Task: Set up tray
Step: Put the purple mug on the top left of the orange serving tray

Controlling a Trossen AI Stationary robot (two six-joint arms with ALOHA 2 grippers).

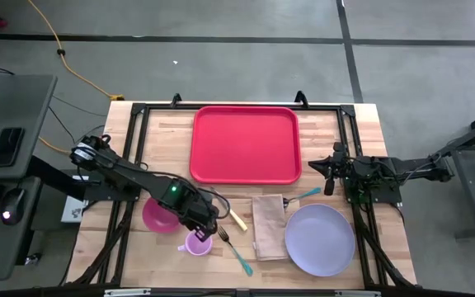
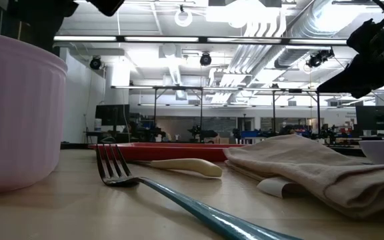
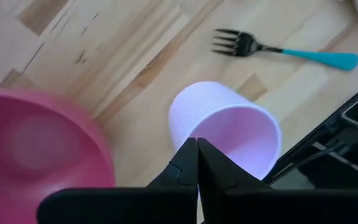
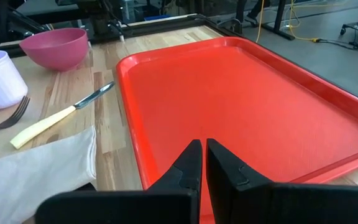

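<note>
tray [image 1: 246, 144]: red, bare, at the far middle of the table; nothing loaded, so your setup looks unstarted.
left gripper [image 1: 207, 229]: hovers over the lavender cup [image 1: 197, 243], fingers pressed together, holding nothing. My read: you're lining up on the cup's rim; you'd need to spread the fingers first.
right gripper [image 1: 330, 169]: parked just beside the tray's right edge, fingers together, empty. Looks like it's waiting.
layout: all tableware sits in a row near the front edge, apart from the tray, likely staged for pickup.
pink bowl [image 1: 160, 215]: 1, just left of the cup.
cup: 1, upright, open end up.
fork [image 1: 236, 250]: 1, teal handle, right of the cup.
knife [image 1: 235, 216]: 1, cream handle, between cup and napkin [image 1: 269, 226].
napkin: 1, folded, beige.
plate [image 1: 320, 239]: 1, lavender, front right, empty.
</note>
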